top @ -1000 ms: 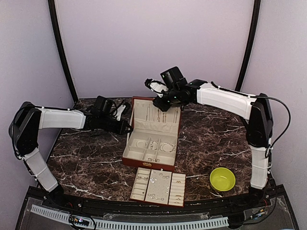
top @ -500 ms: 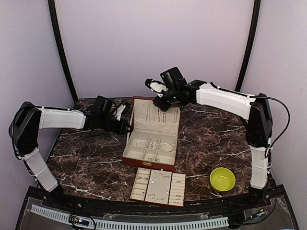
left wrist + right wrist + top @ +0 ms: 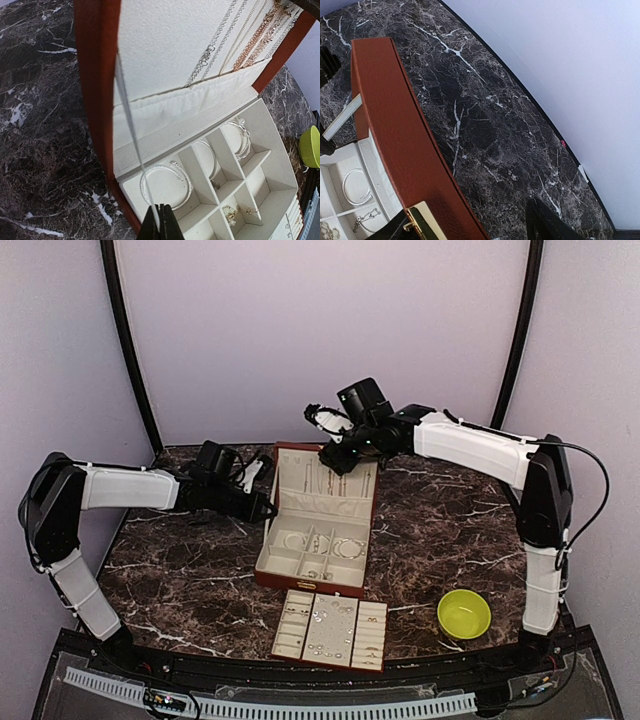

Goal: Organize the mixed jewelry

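Holding jewellery box (image 3: 300, 578) open: left tool (image 3: 160, 220) pinched tight on thin pale strip (image 3: 127, 115) running up to lid (image 3: 395, 125). Right tool (image 3: 467, 222) spread wide astride lid's top rim, gripping nothing. Mixed jewelry (image 3: 322, 620) lies loose in tray (image 3: 290, 628) at tabletop's (image 3: 450, 520) near edge, well apart from both tools. Next, I judge: lift right tool clear, reach to tray, pinch one tiny piece.

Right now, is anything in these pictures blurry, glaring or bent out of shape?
Top external view: soft, even light, no glare; the small pieces are too tiny to resolve. Left wrist view: chains sharp, the white strap close to the lens looks smeared. Right wrist view: the straight lid edge appears curved.
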You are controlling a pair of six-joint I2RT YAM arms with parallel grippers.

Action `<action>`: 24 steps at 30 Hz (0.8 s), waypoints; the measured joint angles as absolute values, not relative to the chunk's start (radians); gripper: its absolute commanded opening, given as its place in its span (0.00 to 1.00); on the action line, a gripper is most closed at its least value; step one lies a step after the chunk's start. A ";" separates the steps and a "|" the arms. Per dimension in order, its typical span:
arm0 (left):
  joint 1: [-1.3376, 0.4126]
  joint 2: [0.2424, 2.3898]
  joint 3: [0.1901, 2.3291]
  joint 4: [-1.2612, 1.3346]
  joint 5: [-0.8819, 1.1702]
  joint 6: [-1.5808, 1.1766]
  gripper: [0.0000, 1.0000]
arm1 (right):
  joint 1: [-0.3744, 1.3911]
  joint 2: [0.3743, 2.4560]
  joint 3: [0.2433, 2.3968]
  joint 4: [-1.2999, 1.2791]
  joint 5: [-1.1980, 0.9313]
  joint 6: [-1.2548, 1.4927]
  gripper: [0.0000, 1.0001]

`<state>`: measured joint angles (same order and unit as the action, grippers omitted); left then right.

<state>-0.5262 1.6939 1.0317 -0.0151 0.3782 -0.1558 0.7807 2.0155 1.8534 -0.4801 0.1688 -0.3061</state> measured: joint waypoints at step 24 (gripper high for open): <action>-0.526 1.694 1.032 -0.017 0.379 -0.149 0.00 | 0.780 2.013 1.903 -0.541 0.076 -0.337 0.71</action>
